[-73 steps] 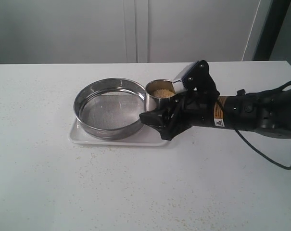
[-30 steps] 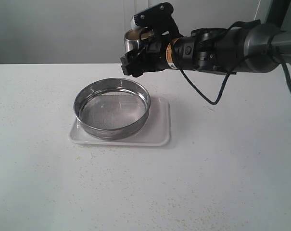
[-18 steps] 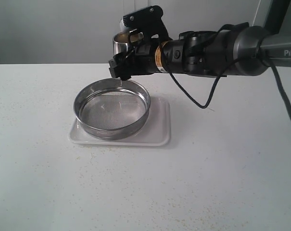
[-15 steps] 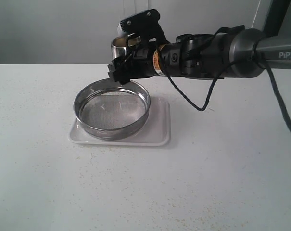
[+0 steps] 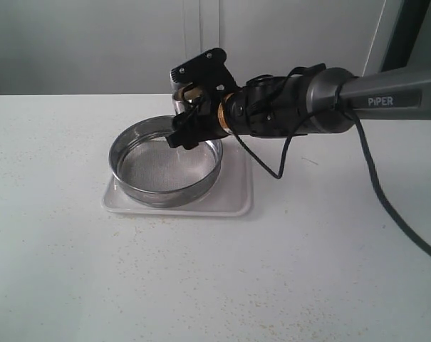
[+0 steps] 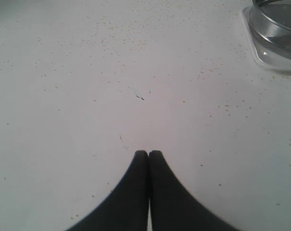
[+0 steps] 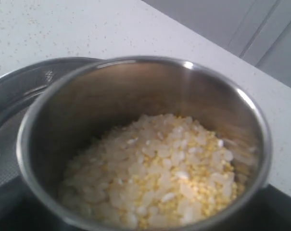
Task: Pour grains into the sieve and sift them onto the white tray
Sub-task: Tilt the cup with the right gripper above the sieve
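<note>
The fingers of my right gripper (image 5: pixel 190 107) are closed tight on the small steel cup (image 5: pixel 180 97), one finger on either side of it. The grains (image 7: pixel 155 173) all lie inside that cup, a heap of pale whitish bits and yellow meal banked against the wall nearest my fingers. Half a second ago I held the cup higher, above and behind the sieve (image 5: pixel 162 192). Now it has come down and sits just over the sieve's far rim, with the mesh right below my fingertips. A couple of seconds back the cup stood on the white tray (image 5: pixel 235 194) beside the sieve, and that corner of the tray now lies bare beneath my arm. The sieve has not shifted: it rests upright on the tray, toward the end farther from my wrist. In my right wrist view the sieve's rim curves just past the cup's lip. My left gripper (image 6: pixel 148 158) hangs well apart from all this, its fingers pressed together tip to tip with nothing between them, over the speckled white table (image 5: pixel 272 271). The sieve and tray show only at the edge of that view, ahead of those fingers and off to one side.
</note>
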You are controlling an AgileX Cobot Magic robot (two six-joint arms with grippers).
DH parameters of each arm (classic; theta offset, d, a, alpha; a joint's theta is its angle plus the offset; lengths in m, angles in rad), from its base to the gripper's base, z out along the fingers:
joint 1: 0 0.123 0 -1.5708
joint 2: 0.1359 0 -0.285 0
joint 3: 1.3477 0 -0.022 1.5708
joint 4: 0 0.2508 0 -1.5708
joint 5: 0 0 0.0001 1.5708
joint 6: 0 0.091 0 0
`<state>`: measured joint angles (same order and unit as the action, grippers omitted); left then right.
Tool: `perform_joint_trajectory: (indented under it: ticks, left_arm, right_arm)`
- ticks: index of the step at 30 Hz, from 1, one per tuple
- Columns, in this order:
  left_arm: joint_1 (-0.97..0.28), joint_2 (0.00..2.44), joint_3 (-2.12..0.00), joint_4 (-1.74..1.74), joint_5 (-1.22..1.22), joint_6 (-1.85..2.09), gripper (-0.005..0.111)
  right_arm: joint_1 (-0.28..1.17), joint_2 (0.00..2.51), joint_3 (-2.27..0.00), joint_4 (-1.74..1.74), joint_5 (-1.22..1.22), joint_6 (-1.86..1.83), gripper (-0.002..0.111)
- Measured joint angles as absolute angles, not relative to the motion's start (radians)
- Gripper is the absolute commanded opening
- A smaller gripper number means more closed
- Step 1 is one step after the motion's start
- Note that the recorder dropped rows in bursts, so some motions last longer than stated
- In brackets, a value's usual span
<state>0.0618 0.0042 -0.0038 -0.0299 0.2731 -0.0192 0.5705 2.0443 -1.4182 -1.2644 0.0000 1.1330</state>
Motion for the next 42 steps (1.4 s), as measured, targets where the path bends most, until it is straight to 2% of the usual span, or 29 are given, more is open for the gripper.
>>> perform_joint_trajectory:
  ticks: [18, 25, 42]
  left_arm:
    - [0.062, 0.004, -0.004, -0.03, 0.273, -0.019, 0.0]
    - [0.062, 0.004, -0.004, -0.03, 0.273, -0.019, 0.0]
    - [0.062, 0.004, -0.004, -0.03, 0.273, -0.019, 0.0]
  right_arm:
    - [0.6, 2.105, -1.52, -1.264, 0.192, 1.001, 0.0]
    - [0.629, 2.113, -1.554, -1.267, 0.289, 0.835, 0.0]
    - [0.639, 2.173, -1.564, -1.346, 0.379, 0.735, 0.0]
